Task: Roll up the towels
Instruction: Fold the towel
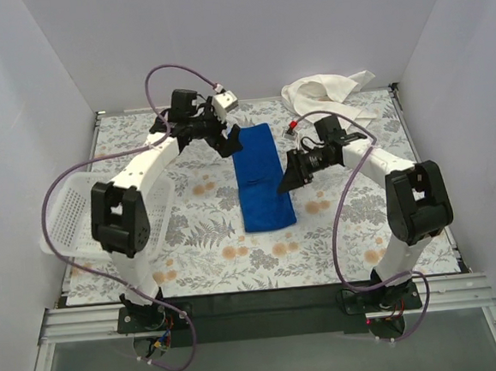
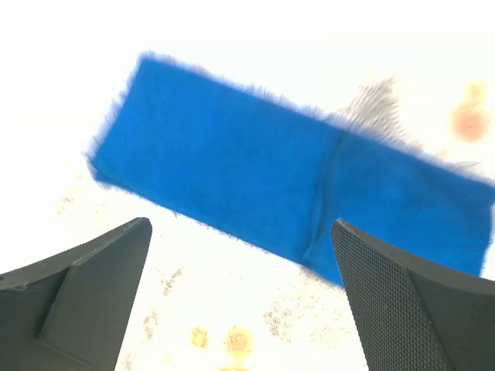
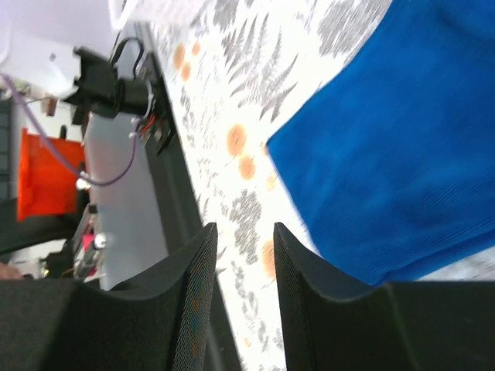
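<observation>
Looks like we're right at the start here, nothing's rolled yet. The blue towel (image 1: 262,177) lies flat in the middle of the flowery table (image 1: 355,237), its long way running away from the arms, with a crease across it about halfway.

The left gripper (image 2: 240,228) hangs by the far end with its jaws spread wide and nothing in them. The right gripper (image 3: 244,232) sits just off the towel's right edge, jaws only a narrow slit apart, also empty.

My guess is the next move is the left one dropping down to pinch that far short edge, then turning it over toward the near side to start the roll. It needs to catch the edge evenly or the roll goes crooked.

Count: two towels, the blue one plus one white towel (image 1: 322,89) bunched up in the far right corner, not rolled either. One white basket (image 1: 62,222) at the left edge. Two arms.
</observation>
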